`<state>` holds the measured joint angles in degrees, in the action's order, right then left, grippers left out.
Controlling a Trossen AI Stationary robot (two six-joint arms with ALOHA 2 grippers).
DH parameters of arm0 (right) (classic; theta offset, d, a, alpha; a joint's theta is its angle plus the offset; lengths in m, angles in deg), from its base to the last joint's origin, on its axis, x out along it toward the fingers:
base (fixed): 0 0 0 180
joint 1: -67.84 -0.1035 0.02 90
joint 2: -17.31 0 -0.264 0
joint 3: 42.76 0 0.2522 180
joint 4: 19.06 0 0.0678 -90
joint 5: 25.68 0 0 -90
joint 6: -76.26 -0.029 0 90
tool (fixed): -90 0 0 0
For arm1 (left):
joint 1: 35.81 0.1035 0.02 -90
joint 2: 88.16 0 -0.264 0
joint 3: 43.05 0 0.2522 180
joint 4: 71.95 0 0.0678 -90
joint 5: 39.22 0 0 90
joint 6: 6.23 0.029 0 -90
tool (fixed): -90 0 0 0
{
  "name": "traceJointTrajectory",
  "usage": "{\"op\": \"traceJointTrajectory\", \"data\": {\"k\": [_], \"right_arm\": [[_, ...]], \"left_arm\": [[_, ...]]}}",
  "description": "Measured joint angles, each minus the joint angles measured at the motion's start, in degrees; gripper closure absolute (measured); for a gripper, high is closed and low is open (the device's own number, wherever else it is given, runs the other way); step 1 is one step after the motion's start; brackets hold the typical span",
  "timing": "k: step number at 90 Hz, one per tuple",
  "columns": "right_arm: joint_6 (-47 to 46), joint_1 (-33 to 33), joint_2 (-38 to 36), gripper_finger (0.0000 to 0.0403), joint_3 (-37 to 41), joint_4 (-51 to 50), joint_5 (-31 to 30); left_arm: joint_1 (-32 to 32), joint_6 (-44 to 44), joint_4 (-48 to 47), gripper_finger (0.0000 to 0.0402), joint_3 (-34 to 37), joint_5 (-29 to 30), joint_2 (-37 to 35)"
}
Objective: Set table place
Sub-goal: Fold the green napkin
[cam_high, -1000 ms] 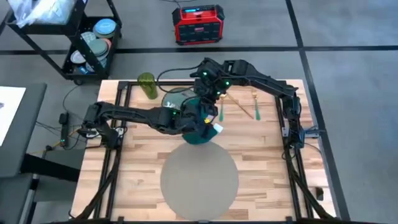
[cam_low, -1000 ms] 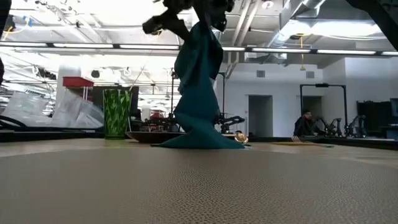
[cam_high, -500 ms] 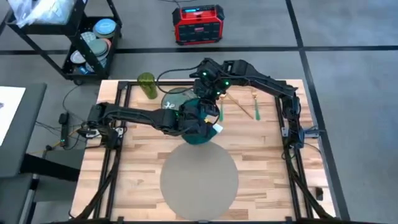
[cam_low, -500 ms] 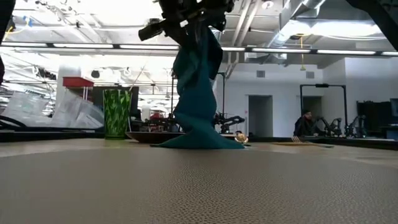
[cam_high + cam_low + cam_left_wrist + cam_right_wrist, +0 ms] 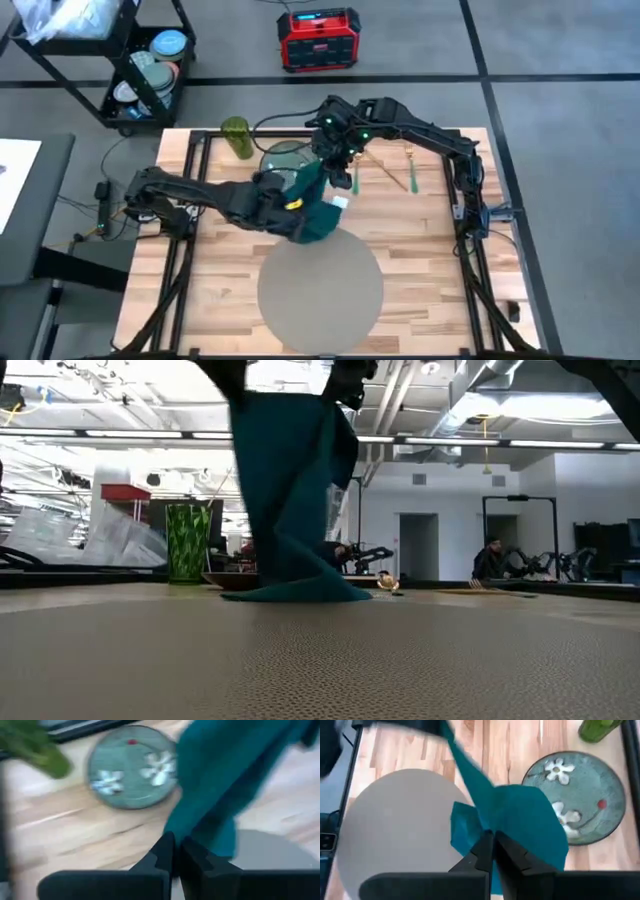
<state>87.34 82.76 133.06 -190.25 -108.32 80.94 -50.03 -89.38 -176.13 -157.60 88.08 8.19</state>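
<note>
A teal cloth napkin (image 5: 316, 212) hangs between my two grippers above the table (image 5: 440, 250), just beyond the far rim of the round grey-beige place mat (image 5: 320, 285). Its lower end (image 5: 300, 592) rests on the table. My left gripper (image 5: 291, 205) is shut on the napkin's left upper part. My right gripper (image 5: 335, 168) is shut on its upper part, next to the green flowered plate (image 5: 283, 160). A green cup (image 5: 237, 137) stands at the far left. My left gripper pinches an upper edge of the napkin (image 5: 186, 836) between its two shut fingers; one layer or several, I cannot tell. The cloth runs away from the fingers toward my right gripper. My right gripper pinches the napkin's top (image 5: 491, 831) between its shut fingers from above. The cloth hangs below, spread toward my left gripper, with its lower end on the table.
A green fork (image 5: 410, 170) and chopsticks (image 5: 380, 165) lie at the far right of the table. A black wheeled cart (image 5: 140, 70) and a red box (image 5: 318, 38) stand on the floor beyond the far edge. The black rail frame (image 5: 470, 200) borders the tabletop.
My left gripper has moved toward the table's left and near edges, still shut on the napkin. The napkin's upper part has been drawn out wider between the two grippers, while its lower end has stayed on the table.
</note>
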Motion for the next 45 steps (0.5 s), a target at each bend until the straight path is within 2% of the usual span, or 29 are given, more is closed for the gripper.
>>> {"op": "traceJointTrajectory", "data": {"k": [22, 35, 45], "right_arm": [[-3.73, -5.67, -0.35, 0.0403, 0.0, -2.44, -0.04], [-6.85, -9.39, -1.0, 0.0403, -1.06, -3.11, -0.27], [-8.49, -11.37, -2.35, 0.0403, -1.27, -1.61, -0.82]], "left_arm": [[0.86, 7.16, 1.94, 0.0401, 0.3, 1.85, -0.8], [0.19, 13.29, 4.25, 0.0402, -2.59, 1.94, -0.85], [0.03, 17.84, 2.16, 0.0401, -5.04, 3.2, -0.78]]}}
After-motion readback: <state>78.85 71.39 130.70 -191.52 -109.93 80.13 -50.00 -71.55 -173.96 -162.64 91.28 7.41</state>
